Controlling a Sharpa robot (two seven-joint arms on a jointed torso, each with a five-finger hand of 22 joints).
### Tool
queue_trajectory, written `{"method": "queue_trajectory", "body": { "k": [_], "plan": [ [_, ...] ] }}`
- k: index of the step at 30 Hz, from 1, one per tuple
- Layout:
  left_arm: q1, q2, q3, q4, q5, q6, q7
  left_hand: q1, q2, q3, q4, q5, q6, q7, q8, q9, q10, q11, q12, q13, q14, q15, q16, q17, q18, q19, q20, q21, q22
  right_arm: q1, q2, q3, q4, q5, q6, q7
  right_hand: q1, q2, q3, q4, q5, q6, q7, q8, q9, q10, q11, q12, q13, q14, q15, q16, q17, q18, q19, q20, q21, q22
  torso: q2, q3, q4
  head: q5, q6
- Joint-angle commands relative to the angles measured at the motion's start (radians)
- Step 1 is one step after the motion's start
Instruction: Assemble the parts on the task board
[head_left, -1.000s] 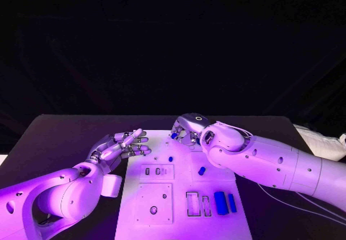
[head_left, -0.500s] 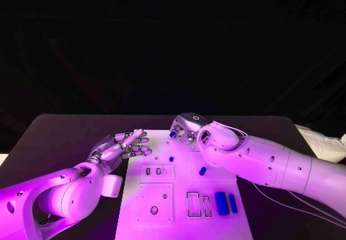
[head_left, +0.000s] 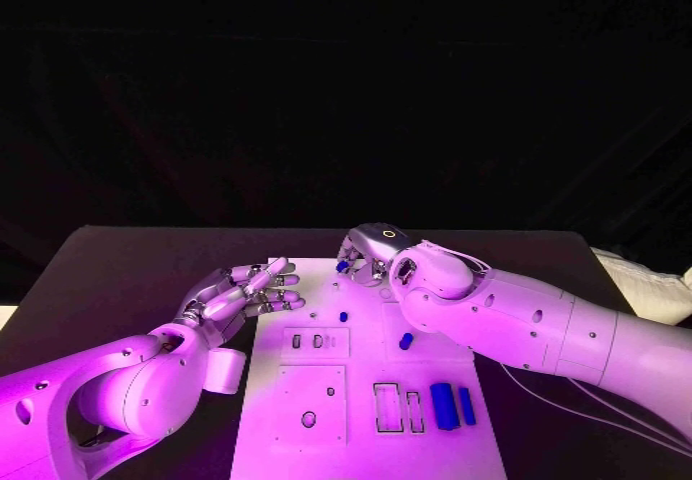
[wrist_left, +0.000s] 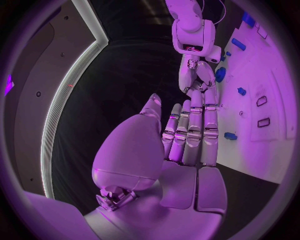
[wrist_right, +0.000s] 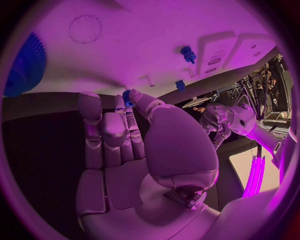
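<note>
Two hands at the board's (head_left: 289, 400) far end. Right hand (head_left: 369, 258) over the far edge, fingers curled, pinching a small blue part (head_left: 343, 267) at the fingertips. Left hand (head_left: 242, 292) at the left edge near the far corner, fingers straight and close together, holding nothing. Two long blue parts (head_left: 450, 405) lie side by side by the right edge; two small ones mid-board.
</note>
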Motion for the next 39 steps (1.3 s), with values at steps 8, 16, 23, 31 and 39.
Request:
{"method": "queue_trajectory", "body": {
  "k": [8,16,23,31,39],
  "plan": [
    [0.001,0.004,0.001,-0.002,0.002,0.022,-0.001,0.007,0.009,0.000,-0.008,0.003,-0.002,0.007,-0.006,0.001,-0.001,0.004,-0.006,0.002,-0.008,0.002,-0.006,0.003,0.009,-0.002,0.003,-0.007,-0.001,0.001,0.008,0.000,-0.008,-0.015,0.030,-0.007,-0.016,-0.005,-0.001,0.011,-0.009,0.007,-0.001,0.005,0.008,-0.003,0.005,-0.003,0.000,0.021,-0.001,0.011,0.006,-0.017,-0.007,0.003,0.008,0.003,0.002,-0.0004,0.0002,0.011,-0.005],
    [0.001,0.005,0.001,-0.003,0.002,0.022,-0.001,0.007,0.009,0.000,-0.008,0.003,-0.002,0.007,-0.006,0.001,-0.001,0.004,-0.006,0.002,-0.008,0.002,-0.006,0.003,0.009,-0.002,0.003,-0.007,-0.002,0.001,0.008,-0.001,-0.019,0.005,0.005,-0.009,-0.033,-0.075,-0.059,0.042,-0.025,-0.186,0.043,-0.002,-0.012,-0.159,0.045,-0.003,-0.001,-0.001,0.032,-0.026,-0.052,-0.005,-0.053,0.030,-0.033,-0.064,0.002,-0.0006,0.0003,0.011,-0.006],
    [0.001,0.003,0.001,-0.003,0.002,0.022,0.000,0.007,0.010,0.001,-0.009,0.003,-0.002,0.007,-0.006,0.001,-0.001,0.004,-0.006,0.002,-0.008,0.002,-0.007,0.003,0.009,-0.002,0.004,-0.008,-0.002,0.002,-0.033,-0.001,0.031,0.024,-0.055,0.004,0.003,-0.063,-0.093,0.051,0.002,-0.192,0.047,0.002,-0.009,-0.153,0.046,0.008,0.002,0.003,0.032,-0.016,-0.044,-0.007,-0.046,0.036,-0.021,-0.049,0.002,0.0008,-0.0007,0.010,-0.005],
    [0.001,0.000,0.001,-0.004,0.004,0.035,0.010,0.011,0.012,0.001,-0.012,0.003,-0.002,0.006,-0.007,0.002,-0.001,0.003,-0.006,0.002,-0.009,0.002,-0.008,0.005,0.010,-0.003,0.004,-0.010,-0.002,0.001,-0.190,0.005,0.170,0.131,-0.076,0.023,-0.014,-0.072,-0.095,0.086,0.028,-0.150,0.034,0.008,-0.006,0.041,0.014,0.088,0.034,0.042,0.013,0.113,0.117,-0.034,0.034,0.024,0.104,0.135,-0.001,0.0035,-0.0137,0.009,0.004],
    [0.001,0.003,0.000,-0.013,0.005,0.043,0.013,0.013,0.012,0.002,-0.014,0.004,-0.002,0.005,-0.007,0.002,-0.001,0.003,-0.006,0.002,-0.010,0.002,-0.009,0.006,0.010,-0.003,0.004,-0.010,-0.003,-0.005,-0.300,0.015,0.205,0.310,-0.003,0.016,-0.005,-0.110,-0.250,0.103,0.100,-0.161,-0.001,0.008,-0.006,0.183,-0.028,0.667,0.622,0.066,-0.026,0.286,0.348,-0.070,0.132,-0.031,0.266,0.376,-0.008,0.0130,-0.0334,0.011,0.003]
  ]
}}
